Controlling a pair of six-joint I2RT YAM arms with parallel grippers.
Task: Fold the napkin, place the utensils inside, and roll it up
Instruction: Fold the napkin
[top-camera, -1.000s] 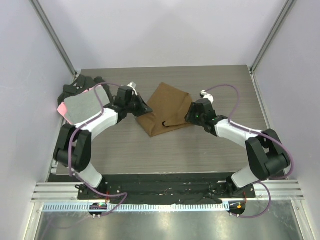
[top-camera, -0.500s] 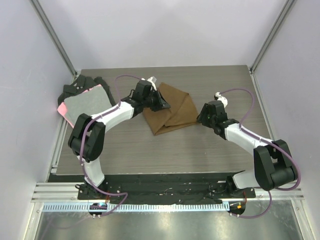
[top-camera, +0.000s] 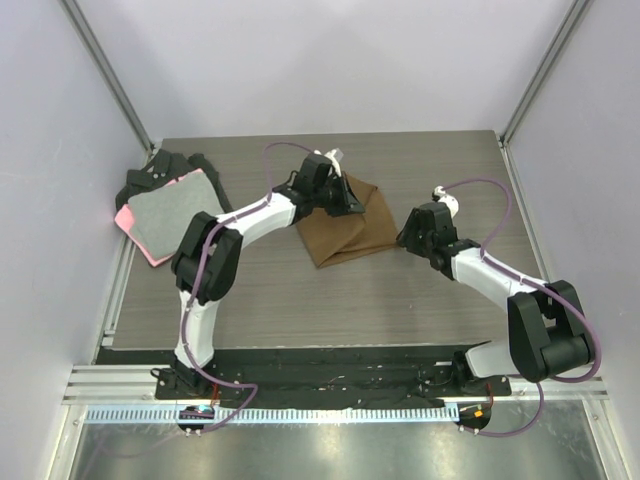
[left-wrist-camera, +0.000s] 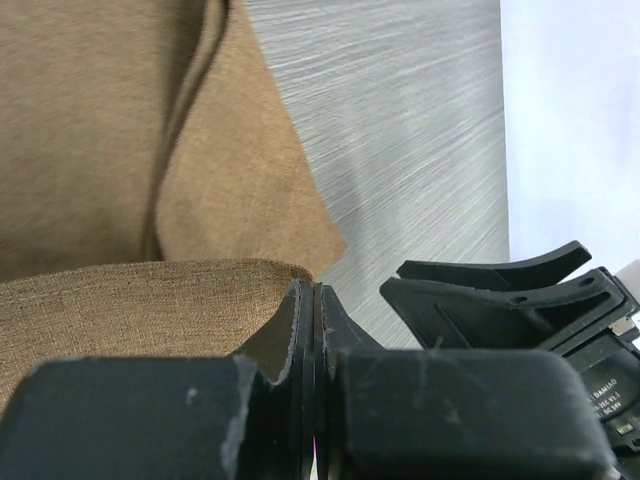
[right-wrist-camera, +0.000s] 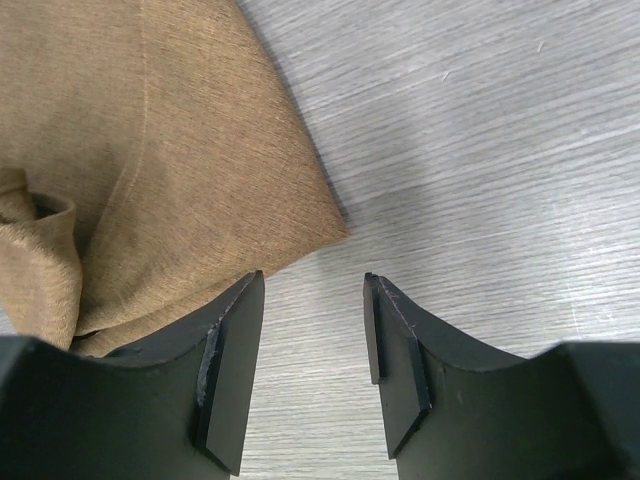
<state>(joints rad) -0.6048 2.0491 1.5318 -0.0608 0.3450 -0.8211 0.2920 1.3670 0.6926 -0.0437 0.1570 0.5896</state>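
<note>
Your left pincer (left-wrist-camera: 313, 300) is clamped on the left edge of the soft brown fabric napkin (top-camera: 345, 230). Your right pincer (right-wrist-camera: 312, 325) stands half-open over the grey wood-grain bench (top-camera: 260, 290), just beside the napkin's right corner.

Small white print on black motor housing (left-wrist-camera: 598, 392), apparently "DAMIAO"; lines beneath too small. No other text.

We look down from above and behind the arm bases, which line the frame's bottom edge, taking in the whole table (top-camera: 300, 300). Our left wrist view sits close behind the left gripper (left-wrist-camera: 315, 300), pinched on the napkin (left-wrist-camera: 120, 130) filling its upper left. Our right wrist view peers steeply down past the parted right gripper (right-wrist-camera: 313, 300). All three share the napkin and the tabletop beside it.
</note>
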